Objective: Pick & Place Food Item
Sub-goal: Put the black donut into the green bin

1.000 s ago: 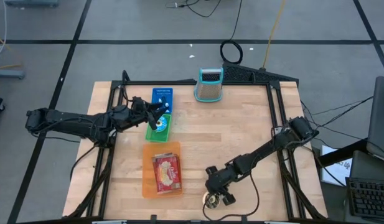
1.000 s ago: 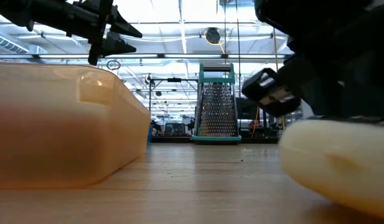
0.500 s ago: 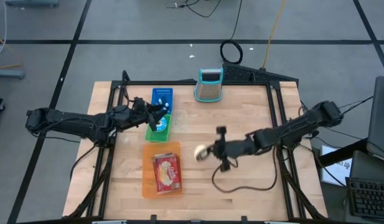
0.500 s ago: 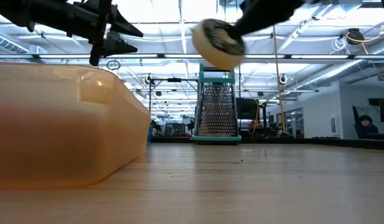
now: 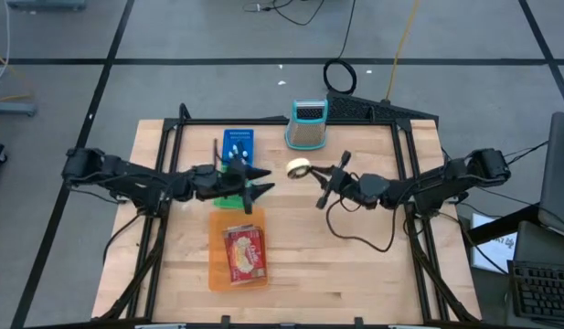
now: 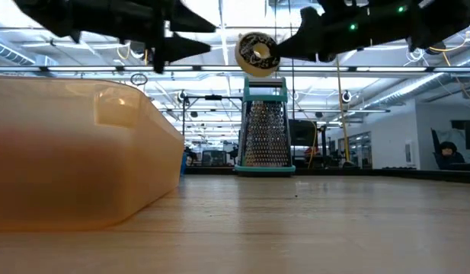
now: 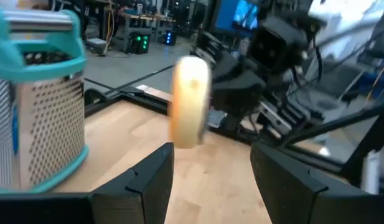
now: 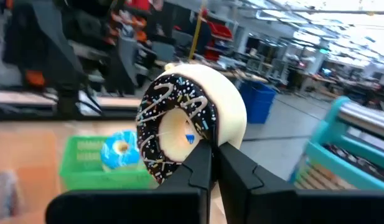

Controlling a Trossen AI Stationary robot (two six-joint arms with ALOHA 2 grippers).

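Note:
A doughnut (image 5: 299, 167) with chocolate icing and sprinkles hangs in the air above the table's middle, in front of the grater. My right gripper (image 5: 312, 172) reaches in from the right and is shut on it; the right wrist view shows the doughnut (image 8: 192, 121) standing on edge above the fingers. My left gripper (image 5: 261, 181) comes in level from the left and is open, its tips a short way from the doughnut (image 7: 190, 102), which it faces edge-on. In the low view the doughnut (image 6: 257, 53) floats between the two grippers. My right gripper pinches the doughnut's lower rim (image 8: 204, 146) between its two fingers. One finger (image 8: 200, 169) lies on the iced face, the other on the plain back. The fingers reach in level from the table's right. The doughnut stands upright on edge, lifted clear of the table.
An orange tray (image 5: 218, 265) with a red packet lies at the near left. A green basket (image 5: 234, 194) sits under my left gripper, with a blue box (image 5: 238, 141) behind it. A teal-framed grater (image 5: 307, 123) stands at the far middle. A cable trails under my right arm.
My right gripper has lifted the doughnut off the table near the front edge and carried it up and toward the far edge, tipping from pointing down to level. My left gripper has moved toward the table's right, toward the doughnut, still open.

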